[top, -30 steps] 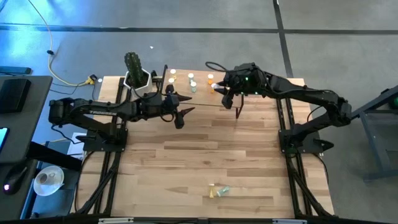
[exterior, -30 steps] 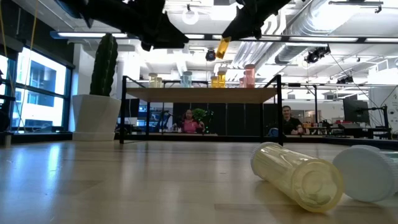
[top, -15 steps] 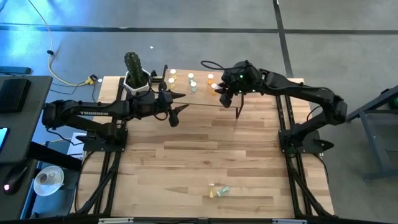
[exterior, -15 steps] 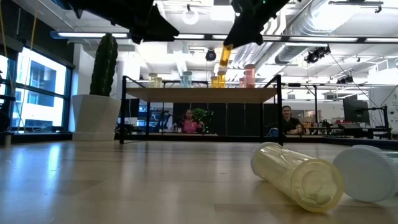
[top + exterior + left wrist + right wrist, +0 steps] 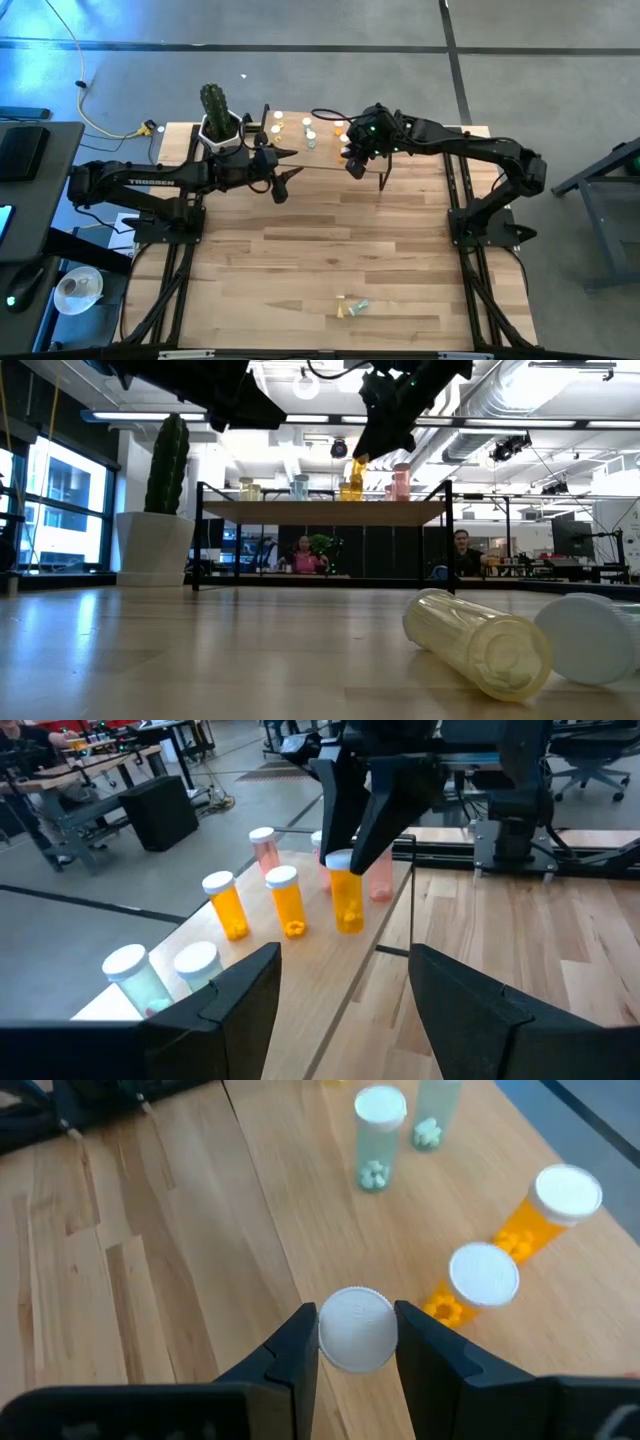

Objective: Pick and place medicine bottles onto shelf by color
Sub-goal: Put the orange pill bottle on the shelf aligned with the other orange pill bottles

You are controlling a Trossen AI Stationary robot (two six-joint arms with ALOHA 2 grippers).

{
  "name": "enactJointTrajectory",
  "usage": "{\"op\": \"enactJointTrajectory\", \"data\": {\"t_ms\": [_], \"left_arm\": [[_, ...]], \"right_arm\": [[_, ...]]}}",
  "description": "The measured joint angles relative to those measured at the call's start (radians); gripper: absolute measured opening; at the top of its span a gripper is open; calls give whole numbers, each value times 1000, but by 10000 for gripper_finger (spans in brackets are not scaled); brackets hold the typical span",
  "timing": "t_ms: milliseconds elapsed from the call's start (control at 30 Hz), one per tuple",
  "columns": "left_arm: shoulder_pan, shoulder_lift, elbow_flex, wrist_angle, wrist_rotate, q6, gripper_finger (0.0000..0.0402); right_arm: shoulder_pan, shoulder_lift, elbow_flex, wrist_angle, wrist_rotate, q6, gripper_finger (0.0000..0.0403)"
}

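My right gripper (image 5: pixel 357 1320) is over the light-wood shelf (image 5: pixel 330 970) at the table's far edge, shut on an orange bottle (image 5: pixel 347 905). On the shelf stand two orange bottles (image 5: pixel 287 900), pink ones (image 5: pixel 265 850) and green ones (image 5: pixel 375 1135), all on their bases. My left gripper (image 5: pixel 340 990) hangs open near the shelf's front edge, left of the held bottle, with nothing between its fingers. A yellow bottle (image 5: pixel 480 645) lies on its side near the table's front edge. My right gripper pinches the orange bottle's white cap (image 5: pixel 350 1335) between its two fingers (image 5: pixel 300 1345), one on each side of the rim. The fingers come slanting down from above. The bottle hangs upright below them, its base low over the shelf board; whether it touches, I cannot tell.
A cactus in a white pot (image 5: pixel 215 115) stands at the shelf's left end. A white-capped bottle (image 5: pixel 590 640) lies beside the yellow one on the plank table (image 5: pixel 330 240). People sit in the room beyond the table.
My right gripper has come down over the shelf, tipping further downward, and the orange bottle has sunk with it to the level of the standing bottles. My left gripper drew back a little toward the left and up, still open.
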Motion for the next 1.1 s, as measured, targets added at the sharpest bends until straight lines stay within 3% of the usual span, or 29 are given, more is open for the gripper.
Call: {"op": "enactJointTrajectory", "data": {"t_ms": [333,1100], "left_arm": [[0,1,0,0,-3,-2,211],[0,1,0,-15,-13,-2,211]], "right_arm": [[0,24,94,-61,7,-29,97],[35,103,84,-79,108,-38,97]]}}
